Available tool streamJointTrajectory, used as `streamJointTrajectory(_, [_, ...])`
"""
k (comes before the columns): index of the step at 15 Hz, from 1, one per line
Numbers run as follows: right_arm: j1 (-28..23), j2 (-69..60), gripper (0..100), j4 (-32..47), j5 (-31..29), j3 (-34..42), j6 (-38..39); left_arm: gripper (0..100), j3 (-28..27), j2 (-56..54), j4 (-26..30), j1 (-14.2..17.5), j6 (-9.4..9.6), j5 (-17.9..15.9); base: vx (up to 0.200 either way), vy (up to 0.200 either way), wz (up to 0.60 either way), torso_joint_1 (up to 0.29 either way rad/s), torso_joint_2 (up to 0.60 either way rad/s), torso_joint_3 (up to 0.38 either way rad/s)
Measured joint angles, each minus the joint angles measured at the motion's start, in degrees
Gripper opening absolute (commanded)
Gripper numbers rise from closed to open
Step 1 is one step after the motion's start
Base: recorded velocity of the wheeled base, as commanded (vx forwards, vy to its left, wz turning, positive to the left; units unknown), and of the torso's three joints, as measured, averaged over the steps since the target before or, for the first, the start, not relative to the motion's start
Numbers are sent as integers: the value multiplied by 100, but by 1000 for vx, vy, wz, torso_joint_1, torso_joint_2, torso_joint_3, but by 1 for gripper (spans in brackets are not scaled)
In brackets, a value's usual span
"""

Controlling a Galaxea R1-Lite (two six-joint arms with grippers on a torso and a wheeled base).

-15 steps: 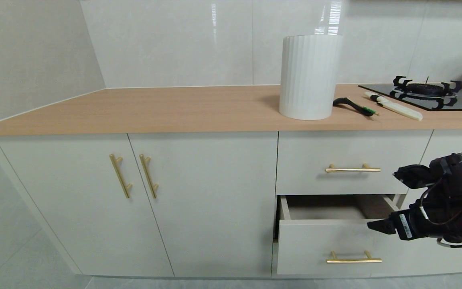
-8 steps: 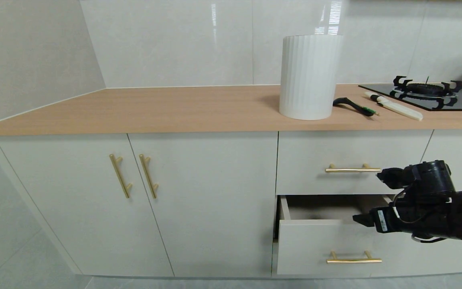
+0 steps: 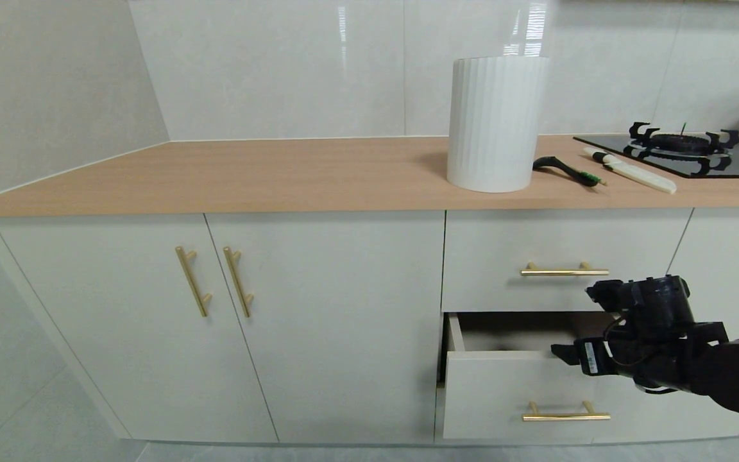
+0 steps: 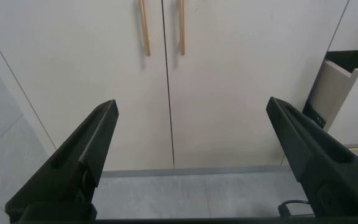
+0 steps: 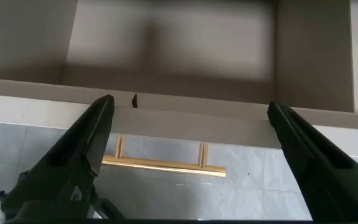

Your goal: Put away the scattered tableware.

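On the wooden counter lie a black-handled utensil (image 3: 567, 171) and a white knife (image 3: 631, 171), to the right of a tall white ribbed holder (image 3: 494, 123). Below them the lower drawer (image 3: 504, 391) is pulled partly out; its inside (image 5: 166, 43) looks bare. My right gripper (image 3: 578, 322) hangs open and holds nothing, right at the drawer's top front edge (image 5: 185, 111), with one finger (image 5: 79, 162) on each side of it. My left gripper (image 4: 191, 152) is open and holds nothing, low before the cabinet doors (image 4: 166, 74).
A gas hob (image 3: 684, 149) fills the counter's far right. The upper drawer (image 3: 562, 260) is closed, with a gold handle (image 3: 564, 271). Two cabinet doors with gold handles (image 3: 214, 281) stand to the left. Grey floor tiles (image 4: 185, 193) lie below.
My right gripper has moved left and down, from beside the drawers to the open lower drawer's front edge. Nothing on the counter has moved.
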Motion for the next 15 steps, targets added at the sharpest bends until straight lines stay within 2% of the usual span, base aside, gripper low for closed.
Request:
streamJointTrajectory(3, [-9, -146, 100, 284, 46, 33, -4, 100, 0, 0, 0, 0, 2, 0, 0, 0, 0, 0, 0, 0])
streamJointTrajectory(7, [-12, -435, 100, 1385, 51, -83, -33, 100, 0, 0, 0, 2, 0, 0, 0, 0, 0, 0, 0, 0])
streamJointTrajectory(9, [-6, -634, 100, 2315, 57, -213, -59, 100, 0, 0, -7, -2, 0, 1, 0, 0, 0, 0, 0, 0])
streamJointTrajectory(11, [-17, -866, 100, 2737, 110, -434, -45, 100, 0, 0, 4, -6, 2, 0, 0, 0, 0, 0, 0, 0])
streamJointTrajectory(15, [-4, -1165, 100, 2400, 221, -585, 79, 100, 0, 0, 0, 0, 0, 0, 0, 0, 0, 0, 0, 0])
